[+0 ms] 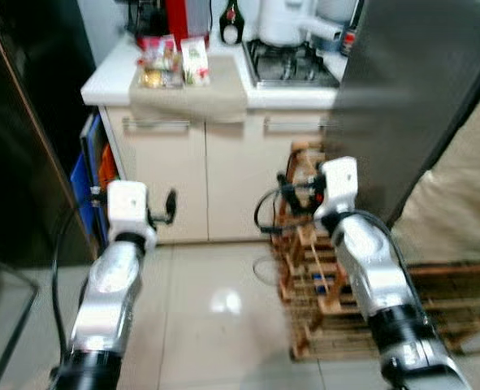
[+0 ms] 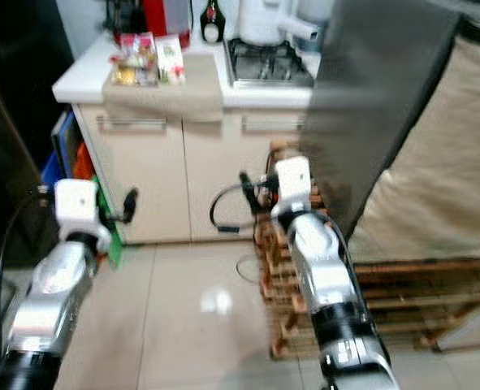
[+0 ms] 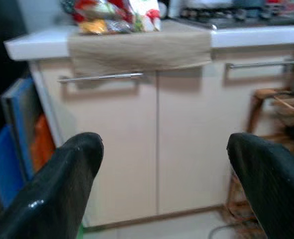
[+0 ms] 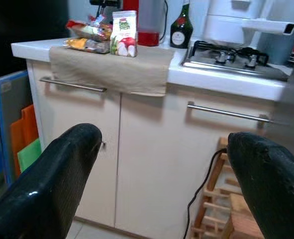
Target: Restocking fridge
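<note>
Groceries (image 4: pixel 107 37) (packets, one carton (image 4: pixel 124 34) upright) sit on a beige cloth (image 4: pixel 114 67) atop the white counter (image 1: pixel 110 77). Left gripper (image 3: pixel 161 184) and right gripper (image 4: pixel 161 184) are both raised before the cabinet doors (image 1: pixel 183 179), fingers spread wide, holding nothing.

Home kitchen. A white countertop (image 1: pixel 110 77) tops cream base cabinets (image 4: pixel 137 159) with bar handles (image 4: pixel 73 84); a gas hob (image 4: pixel 231 59) is set into the countertop, with a white kettle-like appliance (image 4: pixel 236 20) and a dark bottle (image 4: pixel 180 30) behind it. A beige cloth (image 4: pixel 112 67) on the countertop, beside the hob, carries packaged foods (image 4: pixel 124 40); a wooden rack (image 1: pixel 313 268) stands on the tiled floor (image 1: pixel 215 325) below the hob.
</note>
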Robot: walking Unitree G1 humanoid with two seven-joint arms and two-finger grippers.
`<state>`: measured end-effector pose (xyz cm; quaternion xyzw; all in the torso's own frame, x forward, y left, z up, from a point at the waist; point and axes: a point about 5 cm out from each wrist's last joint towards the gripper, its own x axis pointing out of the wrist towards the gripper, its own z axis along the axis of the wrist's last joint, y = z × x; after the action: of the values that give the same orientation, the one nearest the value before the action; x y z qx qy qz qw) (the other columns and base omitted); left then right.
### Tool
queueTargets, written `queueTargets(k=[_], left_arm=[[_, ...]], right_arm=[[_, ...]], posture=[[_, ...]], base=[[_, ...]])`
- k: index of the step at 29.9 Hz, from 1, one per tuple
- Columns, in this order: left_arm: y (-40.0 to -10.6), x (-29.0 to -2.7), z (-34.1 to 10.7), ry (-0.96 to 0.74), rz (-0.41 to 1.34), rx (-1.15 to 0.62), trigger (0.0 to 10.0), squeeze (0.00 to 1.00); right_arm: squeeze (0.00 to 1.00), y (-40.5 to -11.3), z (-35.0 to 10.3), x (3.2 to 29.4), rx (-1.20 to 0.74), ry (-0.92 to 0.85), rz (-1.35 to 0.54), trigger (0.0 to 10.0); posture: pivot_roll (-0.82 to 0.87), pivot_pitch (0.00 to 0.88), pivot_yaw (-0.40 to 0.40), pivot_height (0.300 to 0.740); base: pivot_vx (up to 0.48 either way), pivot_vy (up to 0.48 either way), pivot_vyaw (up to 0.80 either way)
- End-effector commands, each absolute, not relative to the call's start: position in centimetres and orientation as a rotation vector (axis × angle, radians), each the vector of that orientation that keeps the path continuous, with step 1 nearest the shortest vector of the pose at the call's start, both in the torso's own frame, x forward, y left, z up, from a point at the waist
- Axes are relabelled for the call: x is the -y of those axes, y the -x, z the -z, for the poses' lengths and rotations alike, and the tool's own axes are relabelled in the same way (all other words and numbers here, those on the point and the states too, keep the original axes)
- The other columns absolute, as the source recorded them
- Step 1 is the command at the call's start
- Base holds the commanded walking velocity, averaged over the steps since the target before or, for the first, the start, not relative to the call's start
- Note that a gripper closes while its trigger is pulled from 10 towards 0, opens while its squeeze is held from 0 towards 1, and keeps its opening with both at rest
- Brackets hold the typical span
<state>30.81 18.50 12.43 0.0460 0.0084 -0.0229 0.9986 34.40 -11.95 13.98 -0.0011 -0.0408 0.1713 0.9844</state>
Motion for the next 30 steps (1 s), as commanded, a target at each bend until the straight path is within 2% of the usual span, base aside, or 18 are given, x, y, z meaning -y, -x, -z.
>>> queueTargets(k=[1,3,6,9,16,22,30], left_arm=[[-31.0,-18.4,-12.8,-0.071,0.067,-0.004,10.0,0.0],[-31.0,-18.5,-12.8,-0.07,0.064,-0.003,10.0,0.0],[-30.6,-19.1,-13.4,-0.017,0.054,0.031,10.0,0.0],[-30.4,-18.8,-13.4,0.002,0.049,0.04,10.0,0.0],[-31.1,-17.8,-13.2,0.024,0.099,0.043,10.0,0.0],[-31.8,-17.4,-13.6,0.025,0.124,0.061,10.0,0.0],[-32.3,-16.8,-13.7,0.058,0.178,0.065,10.0,0.0]], right_arm=[[0.0,-34.2,-13.4,13.6,0.089,0.027,-0.267,10.0],[0.0,-34.0,-13.2,13.9,0.089,0.032,-0.252,10.0],[0.0,-33.1,-11.3,16.2,0.028,0.003,-0.121,10.0],[0.0,-33.3,-11.6,17.8,0.029,-0.016,-0.025,10.0],[0.0,-33.8,-13.5,17.0,0.125,0.028,-0.054,10.0],[0.0,-33.7,-13.2,16.8,0.112,0.012,-0.064,10.0],[0.0,-33.2,-13.2,16.2,0.127,0.034,-0.099,10.0]], posture=[[-0.04,0.0,-0.014,0.74],[-0.04,0.0,-0.019,0.74],[-0.03,0.0,-0.034,0.74],[-0.04,0.0,-0.035,0.74],[-0.06,0.0,-0.017,0.74],[-0.07,0.0,-0.016,0.74],[-0.12,0.0,0.013,0.74]], base=[[0.0,0.0,-0.63],[0.0,0.0,-0.63],[0.0,0.0,-0.61],[0.0,0.0,-0.59],[0.0,0.0,-0.58],[0.0,0.0,-0.59],[0.186,0.393,-0.61]])
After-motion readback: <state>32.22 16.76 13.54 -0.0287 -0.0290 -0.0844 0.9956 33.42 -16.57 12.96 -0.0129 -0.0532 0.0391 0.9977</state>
